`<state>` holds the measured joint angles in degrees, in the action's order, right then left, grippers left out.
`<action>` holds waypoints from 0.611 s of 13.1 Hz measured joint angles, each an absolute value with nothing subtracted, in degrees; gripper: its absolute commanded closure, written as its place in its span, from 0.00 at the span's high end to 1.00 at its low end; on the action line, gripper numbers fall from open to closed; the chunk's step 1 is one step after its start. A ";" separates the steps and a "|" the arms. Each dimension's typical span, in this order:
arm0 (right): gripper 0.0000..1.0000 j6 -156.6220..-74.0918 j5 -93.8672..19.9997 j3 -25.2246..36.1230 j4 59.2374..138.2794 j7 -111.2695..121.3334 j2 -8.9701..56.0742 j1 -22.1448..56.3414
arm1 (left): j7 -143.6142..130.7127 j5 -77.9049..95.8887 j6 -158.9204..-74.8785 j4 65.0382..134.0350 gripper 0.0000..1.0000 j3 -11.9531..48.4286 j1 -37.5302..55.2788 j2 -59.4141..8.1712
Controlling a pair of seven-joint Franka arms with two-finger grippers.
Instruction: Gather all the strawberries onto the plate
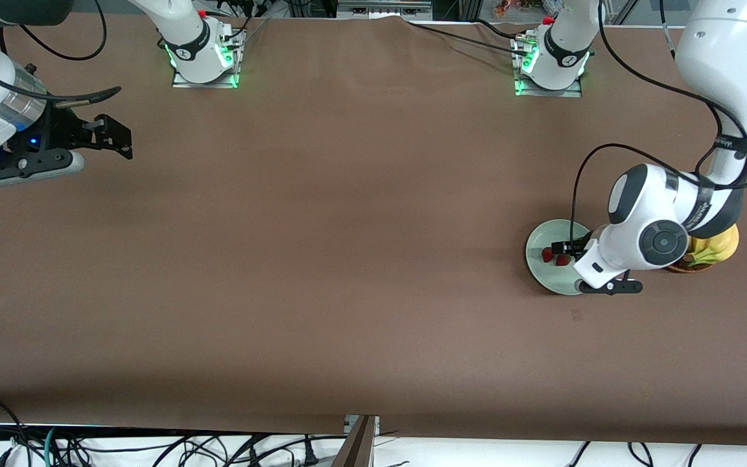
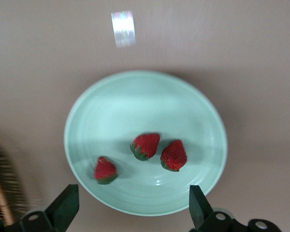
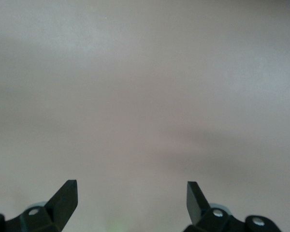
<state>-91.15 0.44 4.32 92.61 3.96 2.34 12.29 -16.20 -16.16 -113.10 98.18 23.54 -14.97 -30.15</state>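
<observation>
three small red strawberries (image 2: 146,145) lying in the round pale mint-green plate (image 2: 135,96) toward the left arm's end of the table, two just beside each other, one apart, left gripper (image 2: 130,208) over the plate, brown wicker fruit basket (image 1: 704,256) beside the plate

basket (image 1: 704,256) beside plate (image 1: 545,237) — table (image 1: 347,259) open

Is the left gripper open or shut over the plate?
Open. In the left wrist view the left gripper has its fingers spread wide with nothing between them, above the plate, where three strawberries lie.
</observation>
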 measured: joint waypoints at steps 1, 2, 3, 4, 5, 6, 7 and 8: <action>0.99 -91.37 1.03 4.28 91.08 3.96 3.07 12.29 | -16.20 -16.16 -112.57 96.62 1.00 23.74 -14.89 -28.28; 0.99 -91.33 1.18 4.27 89.60 3.96 3.55 12.27 | -15.80 -16.16 -110.97 94.56 1.00 24.07 -14.89 -26.63; 0.99 -91.09 1.19 4.27 88.73 3.96 3.78 12.22 | -14.35 -16.16 -108.34 92.00 1.00 24.47 -14.87 -25.36; 0.99 -90.93 1.19 4.28 88.43 3.96 3.95 12.14 | -12.77 -16.16 -105.01 88.91 1.00 24.81 -14.85 -24.56; 0.99 -90.92 1.20 4.28 88.39 3.96 4.13 12.09 | -11.40 -16.15 -101.38 85.75 1.00 24.97 -14.84 -24.15; 0.99 -90.92 1.20 4.24 88.39 3.96 4.27 12.10 | -9.97 -16.15 -97.91 82.78 1.00 25.01 -14.85 -23.96; 0.99 -90.92 1.23 4.10 88.37 3.96 4.34 12.12 | -8.76 -16.15 -94.84 80.06 1.00 25.09 -14.87 -23.89; 0.99 -90.92 1.38 3.92 88.34 3.96 4.34 12.14 | -7.91 -16.15 -91.86 77.30 1.00 25.47 -14.90 -23.81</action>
